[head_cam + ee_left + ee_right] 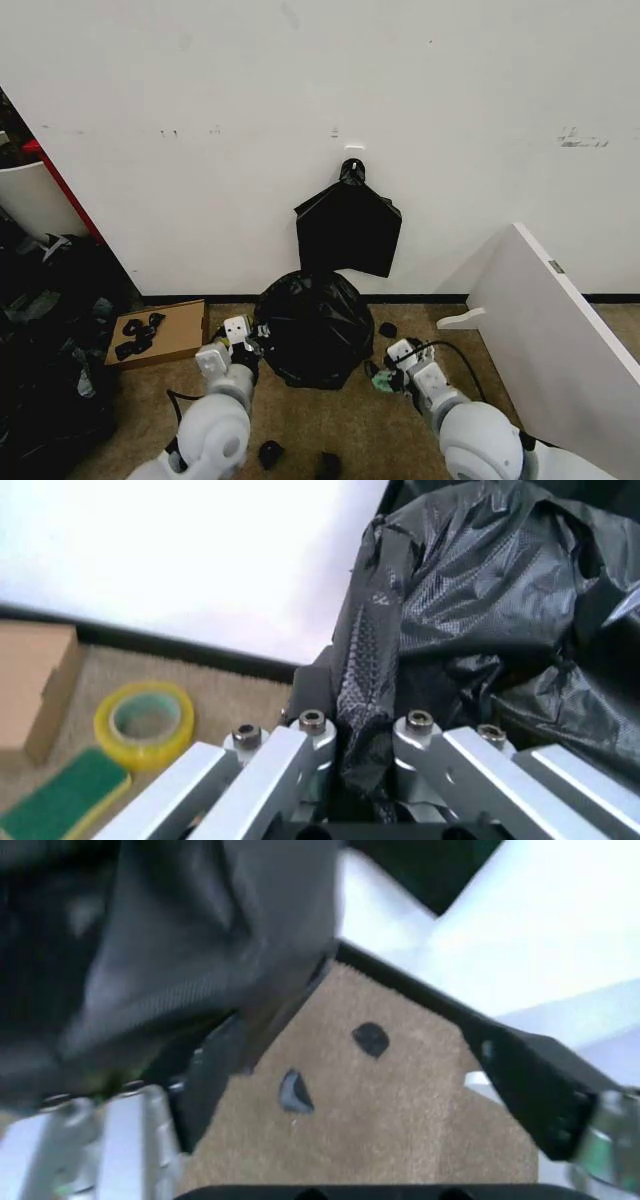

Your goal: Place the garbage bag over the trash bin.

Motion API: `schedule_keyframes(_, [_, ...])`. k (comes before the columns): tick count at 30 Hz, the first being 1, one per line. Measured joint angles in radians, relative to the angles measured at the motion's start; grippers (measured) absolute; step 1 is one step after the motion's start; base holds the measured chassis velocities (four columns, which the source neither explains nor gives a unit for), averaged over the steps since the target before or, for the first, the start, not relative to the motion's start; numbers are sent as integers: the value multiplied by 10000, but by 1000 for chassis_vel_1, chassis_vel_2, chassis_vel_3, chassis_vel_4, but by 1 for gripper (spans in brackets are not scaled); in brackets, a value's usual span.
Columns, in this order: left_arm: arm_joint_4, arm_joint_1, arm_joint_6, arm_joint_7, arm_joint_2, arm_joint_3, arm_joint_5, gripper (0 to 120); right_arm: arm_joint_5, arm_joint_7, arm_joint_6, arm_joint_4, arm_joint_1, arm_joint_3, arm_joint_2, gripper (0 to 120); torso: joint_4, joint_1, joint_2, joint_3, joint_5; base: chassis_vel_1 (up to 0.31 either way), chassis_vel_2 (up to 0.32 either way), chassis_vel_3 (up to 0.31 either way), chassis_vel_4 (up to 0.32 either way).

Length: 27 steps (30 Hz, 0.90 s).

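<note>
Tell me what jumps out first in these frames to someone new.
The garbage bag, a glossy black mound on the carpet against the wall, flanked by both arms. The left claw is shut on a fold of it; the right claw is open at its other side. Above, a flat bundle of black bags hangs on the white wall.

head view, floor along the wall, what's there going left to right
cardboard box → left hand → garbage bag draped on the trash bin → small black scrap → right hand → leaning white board
</note>
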State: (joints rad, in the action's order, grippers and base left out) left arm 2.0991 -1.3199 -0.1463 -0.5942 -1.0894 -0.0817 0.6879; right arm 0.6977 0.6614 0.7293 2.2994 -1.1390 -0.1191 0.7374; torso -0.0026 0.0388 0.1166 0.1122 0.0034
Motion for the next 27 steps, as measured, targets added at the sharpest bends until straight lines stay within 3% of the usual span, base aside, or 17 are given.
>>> schedule_keyframes(11, [-568,161,328,323,-145,182,-895,4,386,587,-166,726,14,395,11,41,-1,0,0,0,1,0,0,0,0])
schedule_keyframes(18, [-834,272,522,551,-242,375,-1556,4,1480,214,-673,1113,331,-241,368,11,-2,0,0,0,0,0,0,0,0])
schedule_keyframes(22, [-881,309,622,652,-245,555,-1882,4,1857,224,-771,807,543,-496,702,0,1,0,0,0,2,0,0,0,0])
schedule_keyframes(27, [-1016,460,712,810,-240,1007,-2290,4,2753,649,-756,85,1078,-793,1412,0,-5,0,0,0,-1,0,0,0,0])
